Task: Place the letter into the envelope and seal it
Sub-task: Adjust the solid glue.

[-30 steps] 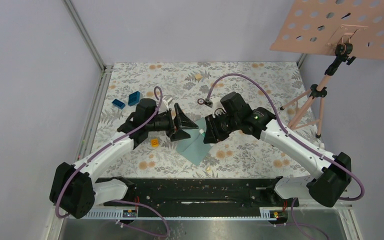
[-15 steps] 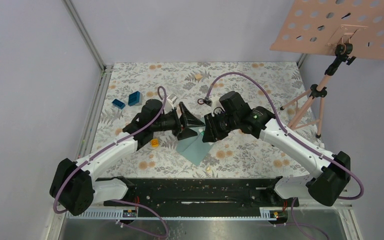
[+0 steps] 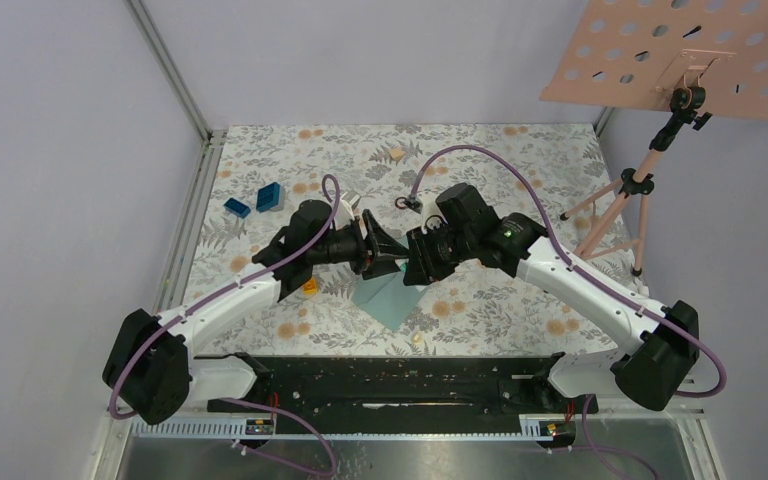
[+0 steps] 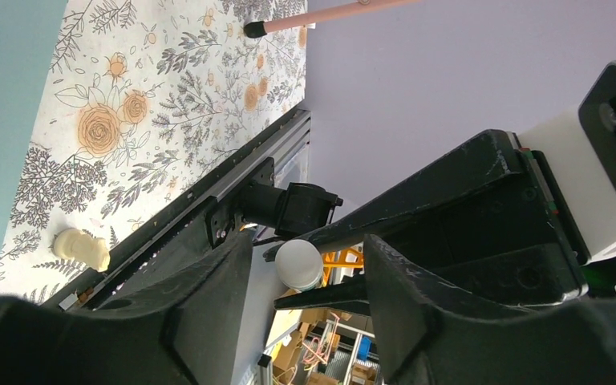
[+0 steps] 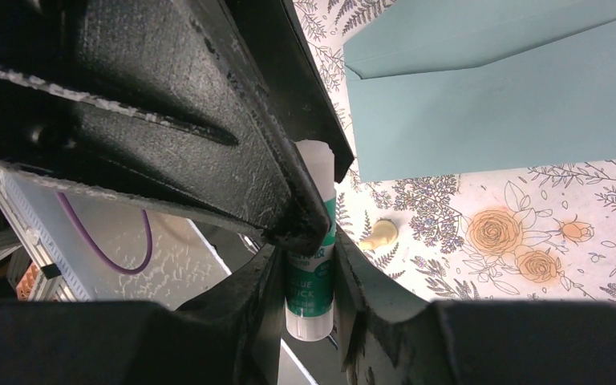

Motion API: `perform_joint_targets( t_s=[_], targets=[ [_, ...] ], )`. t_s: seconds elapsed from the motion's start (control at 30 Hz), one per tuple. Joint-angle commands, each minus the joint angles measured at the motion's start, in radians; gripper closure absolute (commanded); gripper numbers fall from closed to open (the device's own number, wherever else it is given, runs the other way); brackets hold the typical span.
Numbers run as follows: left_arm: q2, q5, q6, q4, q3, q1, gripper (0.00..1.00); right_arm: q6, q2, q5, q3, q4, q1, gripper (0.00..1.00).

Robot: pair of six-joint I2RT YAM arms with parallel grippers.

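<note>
- Floral-covered table (image 3: 480, 160): work surface. The task items sit at centre, within reach of both arms.
- Envelope (image 5: 513, 104): lies flat on the table just below the two meeting grippers. It is touched by neither, probably parked while the glue is prepared. The flap crease shows, but whether the flap is stuck down cannot be told.
- Letter: not visible in any view. It may be inside the envelope, though this is unconfirmed.
- Right gripper (image 3: 412, 262): clamped on the body of a glue stick (image 5: 311, 277), holding it out level toward the other arm.
- Left gripper (image 3: 386, 250): jaws apart, flanking the stick's white end with gaps on both sides, likely positioned to take over the stick.
- Cream scrap (image 5: 381, 233): lies beside the envelope's edge and plays no part in the task.
</note>
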Motion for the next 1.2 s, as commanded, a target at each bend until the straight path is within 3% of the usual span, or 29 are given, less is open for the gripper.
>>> perform_joint_targets(
  t_s=[0.0,0.13,0.23,0.53,0.67,0.73,0.8,0.87,1.0,1.17],
  targets=[
    [0.007,-0.013,-0.009,0.058,0.016,-0.004,0.48,0.009,-0.007,0.013,0.040,0.033,0.009,1.00],
    [0.015,-0.010,-0.015,0.061,0.015,-0.004,0.50,0.016,-0.012,0.015,0.036,0.042,0.009,1.00],
    [0.020,-0.011,-0.021,0.074,0.007,-0.006,0.58,0.025,-0.012,0.022,0.039,0.043,0.008,1.00],
    [0.023,-0.011,-0.012,0.068,0.006,-0.007,1.00,0.054,-0.036,0.062,0.034,0.053,0.008,1.00],
    [0.020,-0.014,-0.012,0.062,0.010,-0.007,1.00,0.075,-0.061,0.100,0.026,0.062,0.008,1.00],
    [0.018,-0.016,-0.014,0.059,0.013,-0.007,1.00,0.089,-0.075,0.111,0.020,0.073,0.009,0.85],
    [0.017,-0.018,-0.015,0.058,0.018,-0.005,1.00,0.105,-0.094,0.130,0.011,0.089,0.009,0.57],
    [0.015,-0.019,-0.018,0.055,0.025,0.001,1.00,0.115,-0.131,0.169,0.004,0.096,0.008,0.43],
    [0.011,-0.018,-0.071,0.076,0.024,0.020,1.00,0.140,-0.250,0.333,-0.041,0.158,0.009,0.24],
    [-0.002,-0.051,-0.188,0.138,-0.005,0.043,1.00,0.229,-0.457,0.339,-0.324,0.603,0.009,0.16]
  ],
)
